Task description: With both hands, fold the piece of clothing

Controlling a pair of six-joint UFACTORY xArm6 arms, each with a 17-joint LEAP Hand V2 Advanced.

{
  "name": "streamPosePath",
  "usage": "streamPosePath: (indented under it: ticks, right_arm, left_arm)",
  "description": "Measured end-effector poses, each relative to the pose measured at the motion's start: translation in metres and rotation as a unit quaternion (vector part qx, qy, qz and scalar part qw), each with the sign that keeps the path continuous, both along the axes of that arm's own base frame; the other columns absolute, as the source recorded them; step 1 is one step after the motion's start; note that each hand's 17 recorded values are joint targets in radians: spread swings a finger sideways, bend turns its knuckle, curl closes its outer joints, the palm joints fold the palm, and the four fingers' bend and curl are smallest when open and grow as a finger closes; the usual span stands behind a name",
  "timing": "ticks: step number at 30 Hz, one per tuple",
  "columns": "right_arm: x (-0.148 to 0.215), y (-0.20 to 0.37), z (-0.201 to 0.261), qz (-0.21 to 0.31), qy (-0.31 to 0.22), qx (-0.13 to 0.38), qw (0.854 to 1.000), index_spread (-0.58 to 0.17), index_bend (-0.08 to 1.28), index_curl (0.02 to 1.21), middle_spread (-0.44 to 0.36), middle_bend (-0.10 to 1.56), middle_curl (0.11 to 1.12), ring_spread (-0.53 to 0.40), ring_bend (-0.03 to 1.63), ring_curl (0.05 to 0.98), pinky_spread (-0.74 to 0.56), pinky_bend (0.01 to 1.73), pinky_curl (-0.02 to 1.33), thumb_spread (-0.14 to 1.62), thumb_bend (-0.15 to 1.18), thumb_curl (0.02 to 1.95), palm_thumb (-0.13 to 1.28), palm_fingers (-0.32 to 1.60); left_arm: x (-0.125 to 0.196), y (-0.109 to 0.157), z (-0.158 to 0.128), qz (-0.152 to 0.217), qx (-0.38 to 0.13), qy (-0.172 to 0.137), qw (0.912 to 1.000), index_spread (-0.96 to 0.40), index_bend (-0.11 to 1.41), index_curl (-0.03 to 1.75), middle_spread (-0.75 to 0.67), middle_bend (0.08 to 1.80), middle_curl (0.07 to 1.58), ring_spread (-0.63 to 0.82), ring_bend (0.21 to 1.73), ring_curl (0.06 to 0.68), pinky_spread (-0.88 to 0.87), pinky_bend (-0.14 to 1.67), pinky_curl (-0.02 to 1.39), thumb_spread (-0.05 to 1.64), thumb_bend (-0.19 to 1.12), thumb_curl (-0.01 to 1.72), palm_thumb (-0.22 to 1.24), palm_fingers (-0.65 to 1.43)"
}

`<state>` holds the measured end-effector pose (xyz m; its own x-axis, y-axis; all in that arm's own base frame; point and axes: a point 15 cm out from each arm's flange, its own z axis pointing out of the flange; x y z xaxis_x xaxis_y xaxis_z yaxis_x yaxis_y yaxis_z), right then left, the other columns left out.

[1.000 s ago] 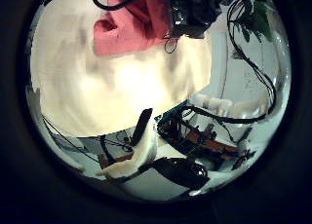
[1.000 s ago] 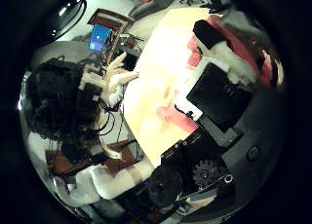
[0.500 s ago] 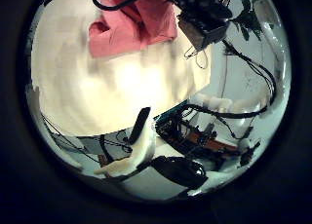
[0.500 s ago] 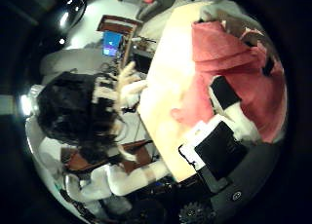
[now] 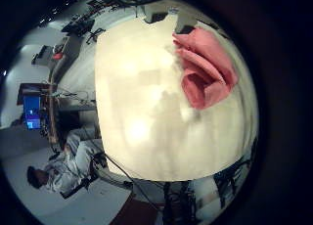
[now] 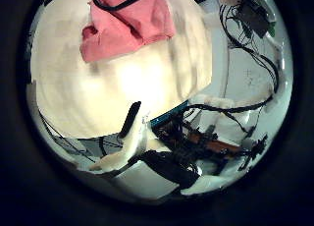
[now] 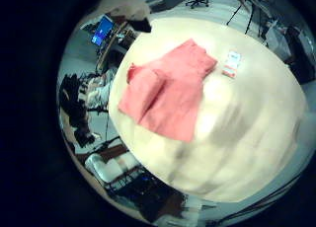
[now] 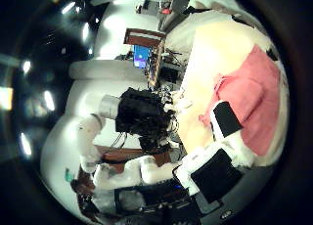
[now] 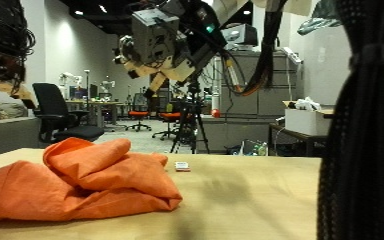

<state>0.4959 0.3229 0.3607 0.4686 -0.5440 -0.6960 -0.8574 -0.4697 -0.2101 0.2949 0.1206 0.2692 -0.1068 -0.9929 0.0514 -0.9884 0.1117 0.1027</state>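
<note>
Hands: one hand [image 9: 166,45] hangs high above the table [image 9: 285,195], fingers loosely spread, empty; I cannot tell the other's state | Cloth: the orange garment [image 9: 79,180] lies bunched on the table | Step: between folds, I judge | Next: descend, grip edges.

in the upper middle of the outside view, a hand [image 9: 155,42] of mine is a blocky black cluster of boxy parts, with pale fingertips and a touch of teal. at the bottom of its thumb side view, my left hand [image 6: 147,152] shows a pale tapered finger faced with a black pad, next to a teal board. in the lower right of its thumb side view, my right hand [image 8: 220,152] shows square black pads set on white blocks. left of centre there, a smooth, rounded white arm [image 8: 93,137] carries a black hand.
</note>
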Motion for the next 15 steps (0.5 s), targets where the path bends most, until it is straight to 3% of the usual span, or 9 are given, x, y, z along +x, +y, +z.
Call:
streamPosePath:
  ticks: [4, 10, 15]
  right_arm:
    - [0.0, -0.03, 0.011, -0.005, -0.01, -0.026, 1.0, -0.334, 0.49, 0.45, -0.026, 0.53, 0.38, 0.087, 0.71, 0.244, 0.41, 0.61, 0.39, 1.18, -0.01, 0.96, 0.92, 0.15]
    - [-0.011, -0.081, 0.005, 0.008, -0.029, -0.129, 0.991, -0.298, 0.45, 0.43, 0.031, 0.46, 0.36, 0.144, 0.6, 0.207, 0.39, 0.49, 0.34, 1.18, -0.01, 0.94, 0.94, 0.1]
    - [-0.026, -0.126, 0.0, 0.026, -0.045, -0.251, 0.967, -0.249, 0.36, 0.39, 0.018, 0.39, 0.33, 0.181, 0.51, 0.19, 0.38, 0.43, 0.31, 1.19, -0.01, 0.9, 0.92, 0.07]
  left_arm:
    - [0.01, -0.022, 0.003, -0.016, 0.001, -0.004, 0.9999, 0.09, 0.16, 0.28, 0.29, 0.19, 0.29, 0.5, 0.41, 0.231, 0.49, 0.24, 0.33, 1.12, -0.02, 0.34, 0.42, -0.01]
    - [0.023, -0.049, 0.002, -0.032, 0.004, -0.001, 0.9995, 0.09, 0.16, 0.29, 0.28, 0.19, 0.3, 0.5, 0.42, 0.232, 0.49, 0.24, 0.32, 1.12, -0.02, 0.35, 0.42, -0.01]
    - [0.033, -0.071, -0.006, -0.043, 0.006, 0.014, 0.999, 0.09, 0.16, 0.29, 0.28, 0.19, 0.3, 0.49, 0.42, 0.234, 0.49, 0.23, 0.32, 1.12, -0.03, 0.34, 0.39, -0.01]
